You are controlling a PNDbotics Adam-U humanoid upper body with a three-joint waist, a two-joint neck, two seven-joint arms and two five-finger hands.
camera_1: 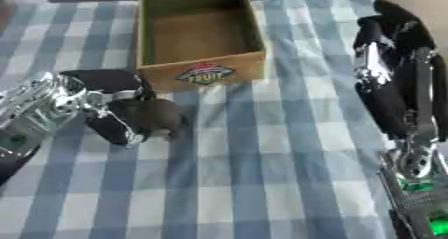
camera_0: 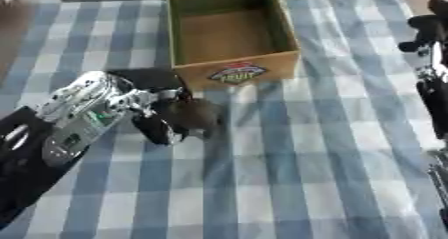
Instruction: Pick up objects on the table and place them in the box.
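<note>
The left hand (camera_0: 162, 108) is curling its fingers round a dark rounded object (camera_0: 194, 114), just before the box (camera_0: 232, 70). The right hand (camera_1: 389, 58) is hanging with fingers relaxed, well apart.

Box (camera_0: 232, 68) stands just beyond left hand (camera_0: 162, 115); cloth (camera_0: 306, 173) bare elsewhere

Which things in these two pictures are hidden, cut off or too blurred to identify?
- Dark object at the left hand: both views blurred, the fingers cover part of it, so its kind and the grip are unclear.
- Right hand: left eye view cuts it at the right edge; right eye view blurs its fingers.
- Box: far wall cut by the top edge; label readable only as "FRUIT".
</note>
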